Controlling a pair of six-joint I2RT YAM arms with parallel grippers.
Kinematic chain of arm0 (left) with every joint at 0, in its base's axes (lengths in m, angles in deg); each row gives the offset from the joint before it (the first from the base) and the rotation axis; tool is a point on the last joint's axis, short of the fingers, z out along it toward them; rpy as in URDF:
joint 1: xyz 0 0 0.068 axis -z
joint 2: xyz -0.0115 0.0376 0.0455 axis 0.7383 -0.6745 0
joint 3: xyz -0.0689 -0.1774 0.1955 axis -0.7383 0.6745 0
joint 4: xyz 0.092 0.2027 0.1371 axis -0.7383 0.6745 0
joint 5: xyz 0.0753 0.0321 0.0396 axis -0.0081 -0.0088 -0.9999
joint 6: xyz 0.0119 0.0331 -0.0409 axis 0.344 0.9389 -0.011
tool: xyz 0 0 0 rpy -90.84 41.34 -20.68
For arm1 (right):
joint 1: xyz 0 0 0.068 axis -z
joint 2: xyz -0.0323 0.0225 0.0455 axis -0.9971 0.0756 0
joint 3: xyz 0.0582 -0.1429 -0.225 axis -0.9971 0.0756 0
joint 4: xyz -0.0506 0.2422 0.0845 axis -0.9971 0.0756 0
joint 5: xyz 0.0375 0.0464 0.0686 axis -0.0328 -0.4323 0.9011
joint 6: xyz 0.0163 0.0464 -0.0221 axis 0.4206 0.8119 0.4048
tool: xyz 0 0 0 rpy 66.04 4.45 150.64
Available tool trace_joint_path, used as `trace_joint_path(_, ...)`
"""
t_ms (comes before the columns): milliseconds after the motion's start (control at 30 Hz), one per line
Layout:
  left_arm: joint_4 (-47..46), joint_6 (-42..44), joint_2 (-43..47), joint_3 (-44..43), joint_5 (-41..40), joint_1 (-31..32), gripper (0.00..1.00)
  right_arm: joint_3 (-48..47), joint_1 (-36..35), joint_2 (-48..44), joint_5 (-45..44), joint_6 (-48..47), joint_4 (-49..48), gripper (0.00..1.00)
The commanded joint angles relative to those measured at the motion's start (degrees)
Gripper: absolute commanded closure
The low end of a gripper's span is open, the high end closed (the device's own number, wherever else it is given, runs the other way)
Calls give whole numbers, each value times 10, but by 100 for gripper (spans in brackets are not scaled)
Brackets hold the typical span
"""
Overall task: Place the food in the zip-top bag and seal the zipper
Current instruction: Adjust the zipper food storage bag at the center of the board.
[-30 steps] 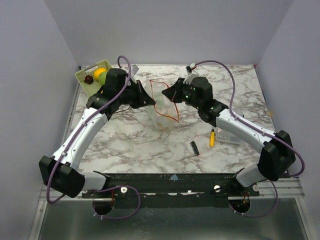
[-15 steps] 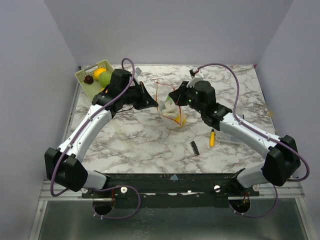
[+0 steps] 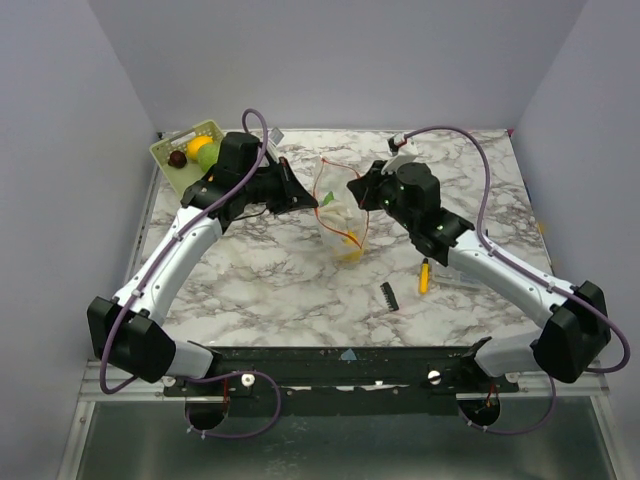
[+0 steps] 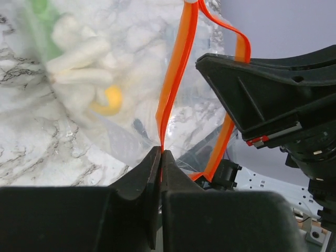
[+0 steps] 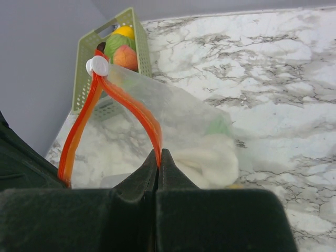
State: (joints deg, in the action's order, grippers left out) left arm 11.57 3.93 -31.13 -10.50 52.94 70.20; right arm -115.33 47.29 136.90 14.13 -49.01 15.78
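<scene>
Left hand [image 4: 160, 152] is fully closed, its two fingers pinched on the zipper [image 4: 176, 68] of the zip-top bag [image 4: 131, 52], on the 9 o'clock side of the bag mouth. Right hand [image 5: 158, 153] is likewise clamped tight on the opposite lip of the same red-orange strip, on the 3 o'clock side. We find the two hands facing each other across the mouth, near but apart, with the strip standing open as a loop between them. A white slider tab [image 5: 97, 66] sits at the far end of the strip in the right wrist view.

We locate the bag just toward 12 o'clock from the middle of the marble bench [image 3: 300, 270], hanging from both hands. We cannot tell whether its bottom rests on the bench.

Inside the bag, blurred through the plastic, we note a whitish piece [image 4: 79, 52], a yellow piece [image 4: 107, 100] below it and a green piece [image 4: 39, 10].

At the bench's 10 o'clock corner, well apart from the bag, stands a light green slotted basket [image 3: 182, 134]. It holds a yellow-orange fruit [image 3: 198, 145], a green fruit [image 3: 209, 157] and a dark red fruit [image 3: 177, 158].

A yellow-handled screwdriver [image 3: 423, 275] lies at 4 o'clock from the bag, just beside the right arm. A small black item [image 3: 388, 294] lies near it, at 5 o'clock from the bag.
</scene>
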Motion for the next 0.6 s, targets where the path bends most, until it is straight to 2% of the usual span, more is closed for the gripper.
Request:
trace_joint_path(0, 6, 15, -7, -24, -5, -4, 85, 9, -3, -17, -26, -18, -7, 100)
trace_joint_path(167, 16, 48, 0, -27, -36, -15, 39, 16, -2, -18, -30, -24, -8, 99)
trace_joint_path(233, 17, 61, 8, -24, -50, -25, 29, 18, -2, -18, -30, -24, -8, 99)
trace_joint_path(400, 8, 86, 35, 7, -97, -83, 16, 25, -2, -16, -25, -26, -14, 99)
trace_joint_path(567, 28, 133, 21, 11, -164, -157, 11, 28, -2, -14, -22, -26, -19, 99)
